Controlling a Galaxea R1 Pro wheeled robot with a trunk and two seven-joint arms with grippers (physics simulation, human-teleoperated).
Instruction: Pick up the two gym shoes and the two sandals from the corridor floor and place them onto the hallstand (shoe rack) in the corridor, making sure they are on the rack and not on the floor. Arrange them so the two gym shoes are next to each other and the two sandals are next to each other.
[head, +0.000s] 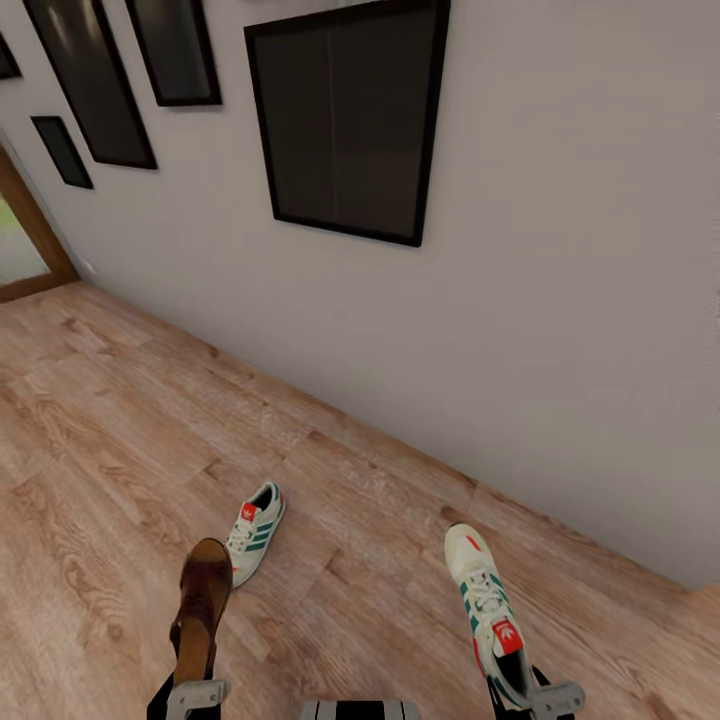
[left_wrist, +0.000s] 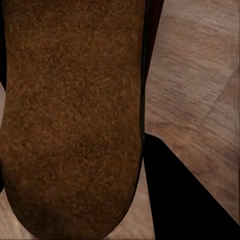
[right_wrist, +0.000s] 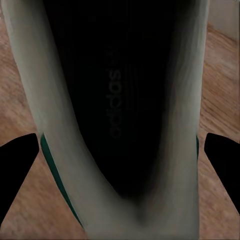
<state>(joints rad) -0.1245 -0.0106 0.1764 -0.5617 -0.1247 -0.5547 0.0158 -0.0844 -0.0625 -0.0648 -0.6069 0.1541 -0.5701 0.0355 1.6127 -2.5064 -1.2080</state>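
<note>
At the near edge, a brown sandal (head: 201, 600) is held off the corridor floor (head: 110, 430) by the left gripper (head: 190, 692), pinched at its heel end. At the near right, a gym shoe (head: 487, 605) is gripped at its heel by the right gripper (head: 530, 695). A second gym shoe (head: 256, 530) is seen lying on the floor just beyond the sandal, near the grey wall (head: 560, 300) hung with dark frames (head: 345, 120).
</note>
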